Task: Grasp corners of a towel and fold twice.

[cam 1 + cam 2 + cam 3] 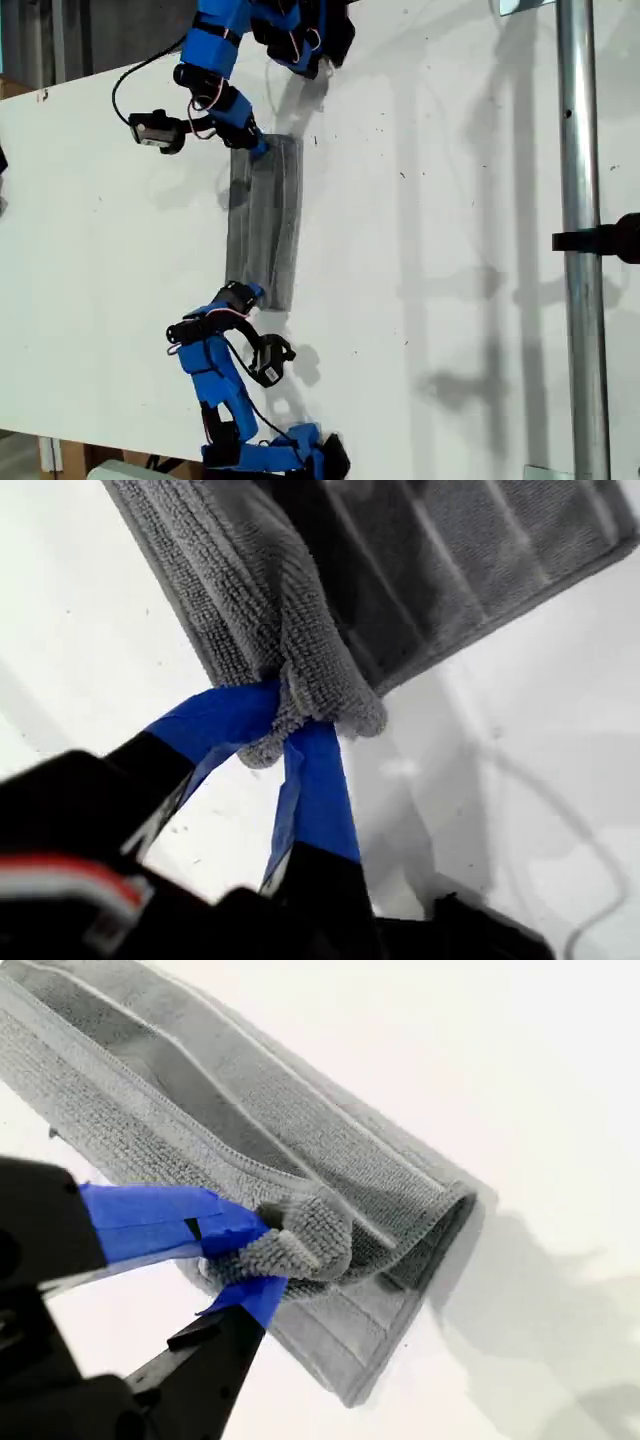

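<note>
Towel (265,220) lies folded into a narrow strip on the white desk (450,250), stretched between the two claws. First claw (285,725) is clamped on a bunched corner (320,695) at one end. Second claw (245,1250) is clamped on the bunched corner (300,1240) at the opposite end.

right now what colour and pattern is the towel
Grey, with thin parallel stripes; the towel shows this best in the second wrist view.
</note>
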### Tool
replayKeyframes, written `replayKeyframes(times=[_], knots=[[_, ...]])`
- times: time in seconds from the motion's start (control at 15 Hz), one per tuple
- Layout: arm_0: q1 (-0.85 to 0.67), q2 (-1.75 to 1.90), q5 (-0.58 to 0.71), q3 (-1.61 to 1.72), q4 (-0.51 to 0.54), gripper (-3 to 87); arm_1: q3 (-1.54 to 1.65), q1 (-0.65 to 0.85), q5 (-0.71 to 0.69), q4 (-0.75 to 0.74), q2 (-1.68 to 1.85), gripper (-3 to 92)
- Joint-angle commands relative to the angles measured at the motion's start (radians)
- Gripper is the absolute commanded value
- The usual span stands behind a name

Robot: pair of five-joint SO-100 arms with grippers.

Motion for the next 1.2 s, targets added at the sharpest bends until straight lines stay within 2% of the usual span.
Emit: replayKeyframes(times=[0.0, 0.2, 0.4, 0.67, 0.93, 1.07, 1.13], knots=[[-0.097, 0.044, 0.078, -0.04, -0.055, -3.1, -0.069, 0.127, -0.15, -0.087, -0.032, -0.2], [-0.181, 0.051, 0.129, -0.052, -0.135, -3.1, -0.184, 0.27, -0.299, -0.179, -0.146, -0.2], [-0.207, 0.058, 0.152, -0.038, -0.172, -3.0, -0.285, 0.311, -0.362, -0.196, -0.202, -0.2], [-0.161, -0.008, 0.06, -0.002, -0.097, -2.9, -0.144, 0.213, -0.256, -0.169, -0.199, -0.2], [-0.086, -0.061, -0.026, -0.008, -0.035, -2.9, 0.083, 0.141, -0.133, -0.229, -0.172, -0.2], [-0.081, -0.078, -0.072, -0.017, -0.002, -0.9, 0.173, 0.163, -0.12, -0.279, -0.166, -0.2], [-0.092, -0.091, -0.095, -0.018, 0.02, 3.8, 0.186, 0.179, -0.12, -0.296, -0.166, -0.2]])
